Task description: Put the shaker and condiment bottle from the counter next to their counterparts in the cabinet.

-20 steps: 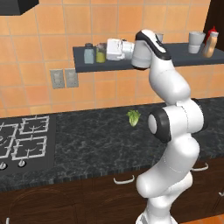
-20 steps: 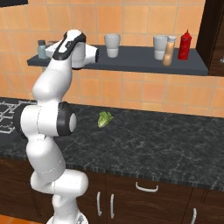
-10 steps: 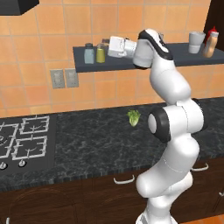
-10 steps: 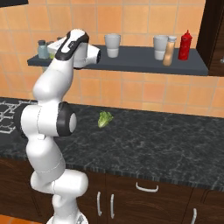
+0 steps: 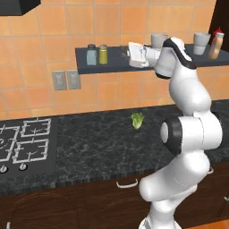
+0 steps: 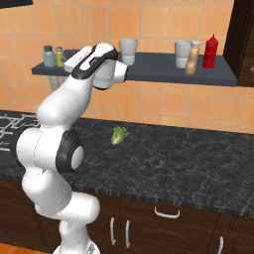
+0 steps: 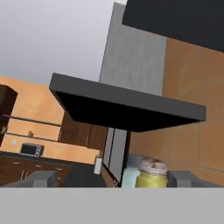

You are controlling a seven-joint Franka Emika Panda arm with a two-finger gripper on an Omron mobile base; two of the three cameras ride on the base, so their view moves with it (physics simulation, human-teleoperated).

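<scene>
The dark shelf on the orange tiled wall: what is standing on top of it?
On the shelf: a grey-blue shaker beside an olive-yellow shaker, two pale cups, a tan bottle beside a red bottle. The arm covers part of the shelf's middle.

The white arm rises from its base, elbow bent, wrist held high and level, its gripper (image 7: 112,179) spread wide with nothing between the jaws.

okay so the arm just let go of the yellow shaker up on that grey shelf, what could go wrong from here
The open gripper hangs close beside the small olive-yellow shaker, which stands right next to the pale grey-blue shaker with a dark cap. A sideways pull-back could clip one and topple both.

Both shakers sit near the front edge of the dark slate-grey wall shelf, so a nudged one might drop to the black speckled counter.
</scene>
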